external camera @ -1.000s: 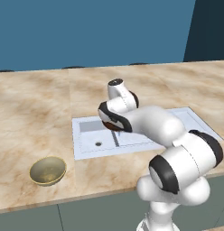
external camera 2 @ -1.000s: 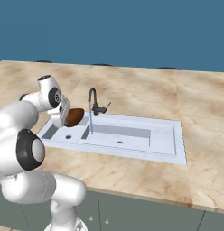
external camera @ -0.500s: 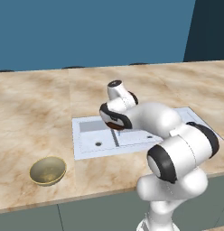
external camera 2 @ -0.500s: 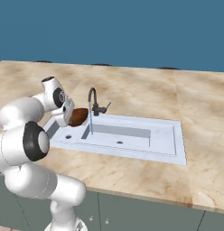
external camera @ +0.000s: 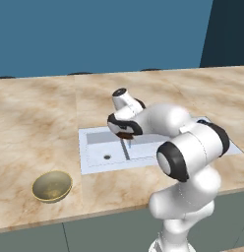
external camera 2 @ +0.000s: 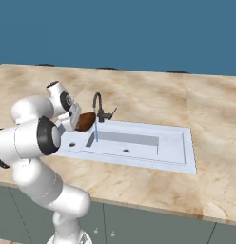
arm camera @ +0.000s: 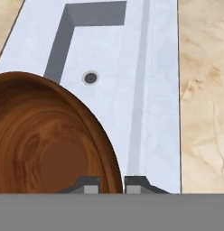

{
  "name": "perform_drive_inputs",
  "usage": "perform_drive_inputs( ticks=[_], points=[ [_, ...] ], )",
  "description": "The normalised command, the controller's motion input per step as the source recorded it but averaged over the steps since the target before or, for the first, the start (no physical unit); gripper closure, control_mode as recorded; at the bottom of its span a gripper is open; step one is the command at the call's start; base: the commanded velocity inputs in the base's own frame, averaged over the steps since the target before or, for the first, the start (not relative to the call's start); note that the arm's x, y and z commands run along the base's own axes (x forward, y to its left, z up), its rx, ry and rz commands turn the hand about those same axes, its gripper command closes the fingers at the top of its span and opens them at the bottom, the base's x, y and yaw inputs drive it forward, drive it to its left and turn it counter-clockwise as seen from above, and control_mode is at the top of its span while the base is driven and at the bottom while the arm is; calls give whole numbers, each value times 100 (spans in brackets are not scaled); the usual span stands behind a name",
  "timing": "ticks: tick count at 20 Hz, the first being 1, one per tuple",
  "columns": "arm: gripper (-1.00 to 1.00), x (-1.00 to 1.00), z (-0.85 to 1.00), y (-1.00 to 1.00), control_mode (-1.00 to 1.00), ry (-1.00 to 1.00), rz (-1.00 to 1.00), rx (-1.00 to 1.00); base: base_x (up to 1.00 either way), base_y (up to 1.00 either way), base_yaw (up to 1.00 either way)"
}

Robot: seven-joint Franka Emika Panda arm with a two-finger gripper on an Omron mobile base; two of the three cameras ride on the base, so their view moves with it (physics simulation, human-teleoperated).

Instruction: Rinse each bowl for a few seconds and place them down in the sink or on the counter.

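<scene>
Tool (arm camera: 112, 182) clamped on the rim of the brown wooden bowl (arm camera: 46, 144), one fingertip (arm camera: 89, 184) inside the rim, the other outside. Bowl is held tilted above the white sink (external camera 2: 139, 143), right at the tool. A thin stream of water (external camera 2: 96, 133) falls from the dark faucet (external camera 2: 98, 107) just past the bowl's far edge; cannot tell if it hits the bowl. Basin drain (arm camera: 90, 78) sits below and ahead of the tool. Olive-gold bowl (external camera: 52, 186) rests upright on the desk (external camera: 40, 118), well apart from the tool, beyond the sink's end on the near side.
</scene>
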Motion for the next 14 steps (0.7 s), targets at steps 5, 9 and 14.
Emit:
perform_drive_inputs(
  ticks=[5,9,14],
  points=[
    [100,36,-9,0,-100,0,0,-6,0,0,0],
    [100,37,-15,0,-100,0,0,-4,0,0,0],
    [100,42,-20,0,-100,0,0,-3,0,0,0]
  ],
)
